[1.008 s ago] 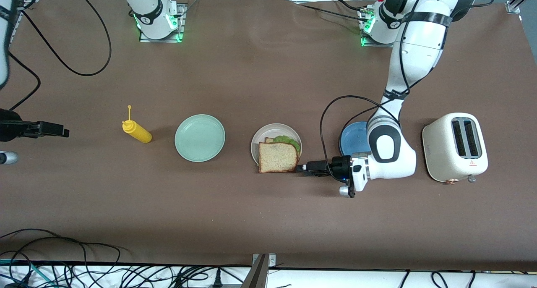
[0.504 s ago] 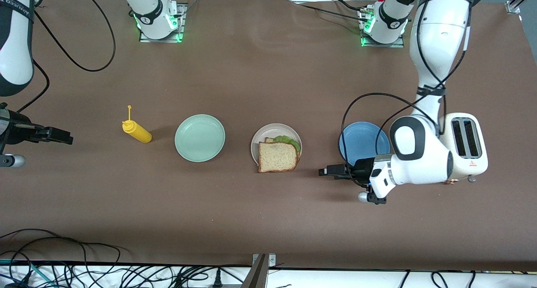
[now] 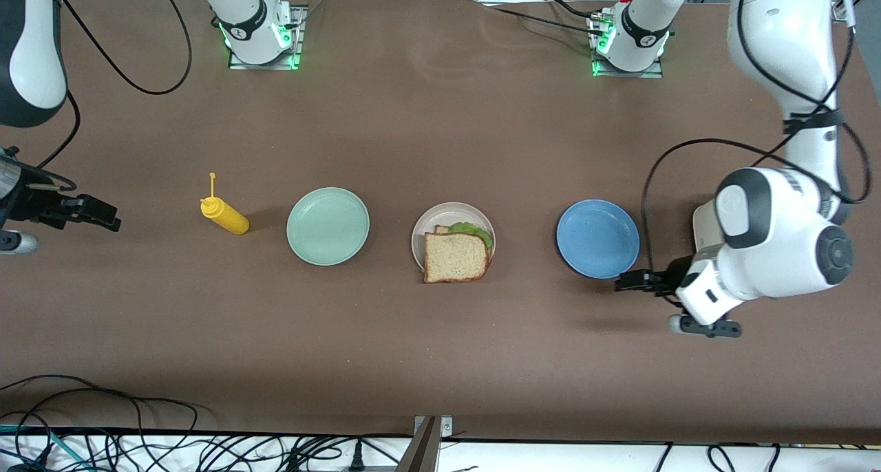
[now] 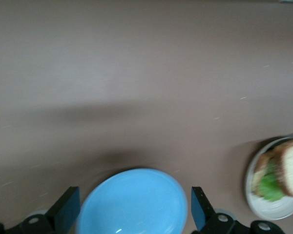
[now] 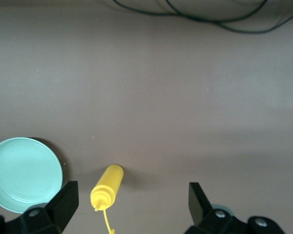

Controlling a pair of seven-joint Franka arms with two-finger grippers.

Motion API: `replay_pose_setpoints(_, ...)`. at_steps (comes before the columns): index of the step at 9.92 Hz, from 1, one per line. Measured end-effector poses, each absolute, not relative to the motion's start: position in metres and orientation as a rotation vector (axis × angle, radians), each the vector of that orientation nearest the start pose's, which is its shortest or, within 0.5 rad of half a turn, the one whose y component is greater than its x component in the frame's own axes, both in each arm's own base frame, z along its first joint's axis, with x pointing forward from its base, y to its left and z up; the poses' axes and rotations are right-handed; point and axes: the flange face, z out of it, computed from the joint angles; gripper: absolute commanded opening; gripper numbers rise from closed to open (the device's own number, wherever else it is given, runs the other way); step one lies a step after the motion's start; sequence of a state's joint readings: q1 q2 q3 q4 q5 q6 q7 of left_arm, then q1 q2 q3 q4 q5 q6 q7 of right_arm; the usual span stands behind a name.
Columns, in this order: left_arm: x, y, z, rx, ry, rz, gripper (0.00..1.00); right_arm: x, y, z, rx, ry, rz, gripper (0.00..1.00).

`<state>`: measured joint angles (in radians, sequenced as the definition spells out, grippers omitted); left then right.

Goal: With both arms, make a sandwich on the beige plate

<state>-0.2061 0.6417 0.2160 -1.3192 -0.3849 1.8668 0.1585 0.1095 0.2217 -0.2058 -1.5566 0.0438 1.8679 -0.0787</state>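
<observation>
Sandwich [image 3: 457, 252] sits assembled mid-frame on beige plate [image 3: 430, 226], so I judge both tools, left tool [image 3: 628, 281] and right tool [image 3: 103, 217], spread empty at frame edges.

I see the worktop [image 3: 427, 128] covered in matt brown, paper-like sheet, faintly creased. Beige plate [image 3: 430, 226] looks matt, smooth. Sandwich [image 3: 455, 252] bread is porous, rough, with a darker crust; the lettuce [image 3: 475, 232] is ruffled. Blue plate [image 3: 597, 238] is smooth with slight sheen; mint green plate [image 3: 327, 226] the same. Mustard bottle [image 3: 224, 214] looks like smooth yellow plastic. Arm shells glossy white plastic; both grippers matt black.
</observation>
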Motion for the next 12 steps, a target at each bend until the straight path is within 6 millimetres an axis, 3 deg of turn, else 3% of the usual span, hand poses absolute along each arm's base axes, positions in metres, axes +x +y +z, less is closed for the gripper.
replay_pose_setpoints(2,0.712,-0.023,0.384,-3.286,0.109,0.140,1.00,0.625,-0.050,0.565,-3.140,0.045,-0.235,1.00)
replay_pose_setpoints(3,0.707,-0.017,0.395,-3.255,0.123,0.167,1.00,0.619,-0.058,0.573,-3.139,0.065,-0.243,1.00)
replay_pose_setpoints(7,0.674,-0.012,0.459,-3.201,0.045,0.301,1.00,0.614,-0.069,0.571,-3.141,0.094,-0.211,1.00)
replay_pose_setpoints(10,0.644,-0.009,0.508,-3.171,0.043,0.372,1.00,0.607,-0.090,0.572,-3.144,0.154,-0.177,1.00)
replay_pose_setpoints(12,0.630,-0.017,0.533,-3.173,0.021,0.382,1.00,0.604,-0.103,0.572,-3.146,0.189,-0.171,1.00)
